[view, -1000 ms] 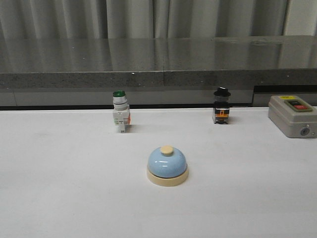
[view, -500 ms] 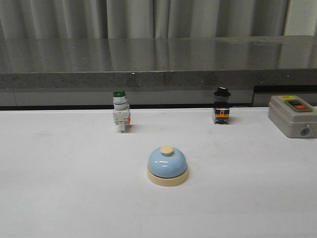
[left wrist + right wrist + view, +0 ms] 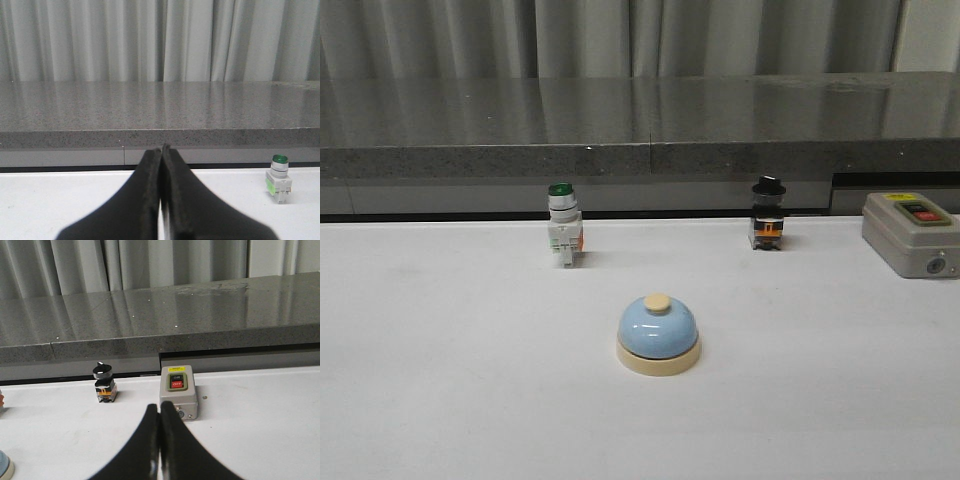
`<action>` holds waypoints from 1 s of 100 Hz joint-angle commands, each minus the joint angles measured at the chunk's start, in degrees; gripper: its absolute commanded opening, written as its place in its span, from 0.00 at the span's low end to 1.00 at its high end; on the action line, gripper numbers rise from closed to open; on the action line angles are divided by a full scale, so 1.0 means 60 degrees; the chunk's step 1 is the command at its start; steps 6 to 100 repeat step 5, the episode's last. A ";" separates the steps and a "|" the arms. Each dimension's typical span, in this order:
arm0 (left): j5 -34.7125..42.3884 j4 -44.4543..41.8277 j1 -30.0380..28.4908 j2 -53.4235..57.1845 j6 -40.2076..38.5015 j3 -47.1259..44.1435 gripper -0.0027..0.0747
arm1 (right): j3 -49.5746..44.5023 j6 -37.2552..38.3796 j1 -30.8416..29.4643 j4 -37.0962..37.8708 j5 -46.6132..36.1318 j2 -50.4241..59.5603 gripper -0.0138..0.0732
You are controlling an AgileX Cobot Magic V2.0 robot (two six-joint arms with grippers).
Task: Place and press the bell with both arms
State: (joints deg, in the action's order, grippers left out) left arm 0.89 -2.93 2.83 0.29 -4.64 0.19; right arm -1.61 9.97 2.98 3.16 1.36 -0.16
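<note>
Bell [image 3: 658, 334] upright at bench [image 3: 440, 400] centre, nothing touching | left tool [image 3: 161, 200] fingers pressed together, empty | right tool [image 3: 160, 450] likewise | any press: plunger straight down from 12 o'clock.

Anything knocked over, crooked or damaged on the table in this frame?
Nothing stands out. The blue bell sits flat and upright mid-table; the green pushbutton, black selector switch and grey on/off box stand upright along the back. Both the left gripper and right gripper are closed, holding nothing.
</note>
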 commanded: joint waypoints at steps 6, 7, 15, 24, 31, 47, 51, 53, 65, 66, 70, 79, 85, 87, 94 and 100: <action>0.0781 0.0010 -0.0011 0.0301 -0.0092 -0.0530 0.01 | 0.0183 -0.0090 -0.0057 -0.0005 -0.0673 -0.0074 0.08; 0.0781 0.0010 -0.0011 0.0301 -0.0092 -0.0530 0.01 | 0.0183 -0.0090 -0.0057 -0.0005 -0.0673 -0.0074 0.08; 0.0781 0.0010 -0.0011 0.0301 -0.0092 -0.0530 0.01 | 0.0183 -0.0090 -0.0057 -0.0005 -0.0673 -0.0074 0.08; 0.0781 0.0010 -0.0011 0.0301 -0.0092 -0.0530 0.01 | 0.0183 -0.0090 -0.0057 -0.0005 -0.0673 -0.0074 0.08; 0.0781 0.0010 -0.0011 0.0301 -0.0092 -0.0530 0.01 | 0.0183 -0.0090 -0.0057 -0.0005 -0.0673 -0.0074 0.08; 0.0781 0.0010 -0.0011 0.0301 -0.0092 -0.0530 0.01 | 0.0183 -0.0090 -0.0057 -0.0005 -0.0673 -0.0074 0.08; 0.0781 0.0010 -0.0011 0.0301 -0.0092 -0.0530 0.01 | 0.0183 -0.0090 -0.0057 -0.0005 -0.0673 -0.0074 0.08; 0.0781 0.0010 -0.0011 0.0301 -0.0092 -0.0530 0.01 | 0.0183 -0.0090 -0.0057 -0.0005 -0.0673 -0.0074 0.08; 0.0781 0.0010 -0.0011 0.0301 -0.0092 -0.0530 0.01 | 0.0183 -0.0090 -0.0057 -0.0005 -0.0673 -0.0074 0.08; 0.0781 0.0010 -0.0011 0.0301 -0.0092 -0.0530 0.01 | 0.0183 -0.0090 -0.0057 -0.0005 -0.0673 -0.0074 0.08; 0.0781 0.0010 -0.0011 0.0301 -0.0092 -0.0530 0.01 | 0.0183 -0.0090 -0.0057 -0.0005 -0.0673 -0.0074 0.08; 0.0781 0.0010 -0.0011 0.0301 -0.0092 -0.0530 0.01 | 0.0183 -0.0090 -0.0057 -0.0005 -0.0673 -0.0074 0.08; 0.0781 0.0010 -0.0011 0.0301 -0.0092 -0.0530 0.01 | 0.0183 -0.0090 -0.0057 -0.0005 -0.0673 -0.0074 0.08; 0.0781 0.0010 -0.0011 0.0301 -0.0092 -0.0530 0.01 | 0.0183 -0.0090 -0.0057 -0.0005 -0.0673 -0.0074 0.08; 0.0781 0.0010 -0.0011 0.0301 -0.0092 -0.0530 0.01 | 0.0183 -0.0090 -0.0057 -0.0005 -0.0673 -0.0074 0.08; 0.0781 0.0010 -0.0011 0.0301 -0.0092 -0.0530 0.01 | 0.0183 -0.0090 -0.0057 -0.0005 -0.0673 -0.0074 0.08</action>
